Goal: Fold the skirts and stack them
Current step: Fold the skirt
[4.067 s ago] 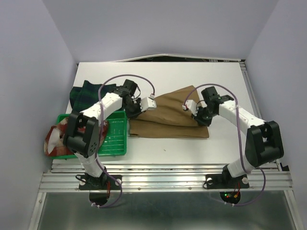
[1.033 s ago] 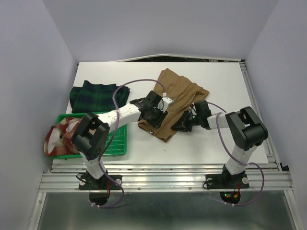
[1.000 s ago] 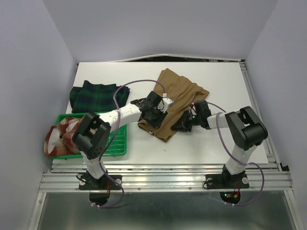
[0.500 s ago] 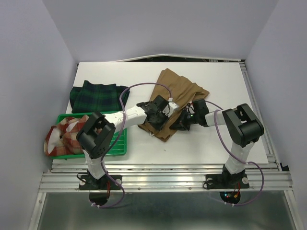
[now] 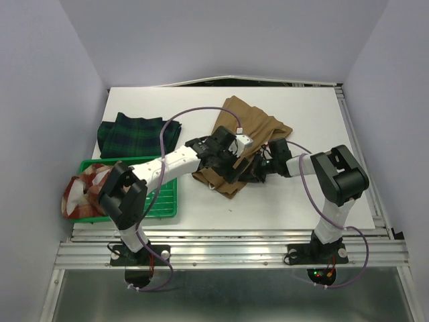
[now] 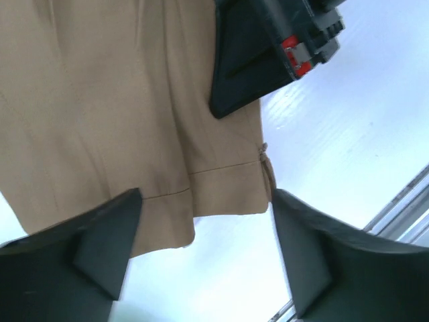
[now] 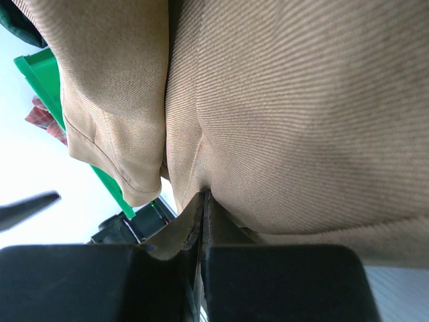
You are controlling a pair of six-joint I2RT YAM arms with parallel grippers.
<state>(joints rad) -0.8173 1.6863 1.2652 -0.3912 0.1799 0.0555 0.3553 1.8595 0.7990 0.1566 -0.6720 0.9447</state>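
Observation:
The tan-brown pleated skirt (image 5: 248, 122) lies folded and bunched mid-table. My left gripper (image 5: 230, 164) hovers open over its near hem (image 6: 221, 181), with both fingers (image 6: 100, 241) spread wide and nothing between them. My right gripper (image 5: 253, 173) comes in low from the right and is shut on a fold of the tan skirt (image 7: 281, 100) at its near right edge. The dark green-navy tartan skirt (image 5: 131, 133) lies folded at the back left. The red-orange-white plaid skirt (image 5: 84, 191) sits crumpled at the left end of the tray.
A green plastic tray (image 5: 164, 191) stands at the front left, its rim (image 7: 37, 70) close to the tan skirt's left side. The right arm's black body (image 6: 268, 47) is right beside my left fingers. Bare white table (image 5: 308, 114) lies to the right and front.
The tan skirt went from spread flat to a narrower folded bundle. In the last second my left gripper opened and let the cloth go, while the right one closed on the fold.

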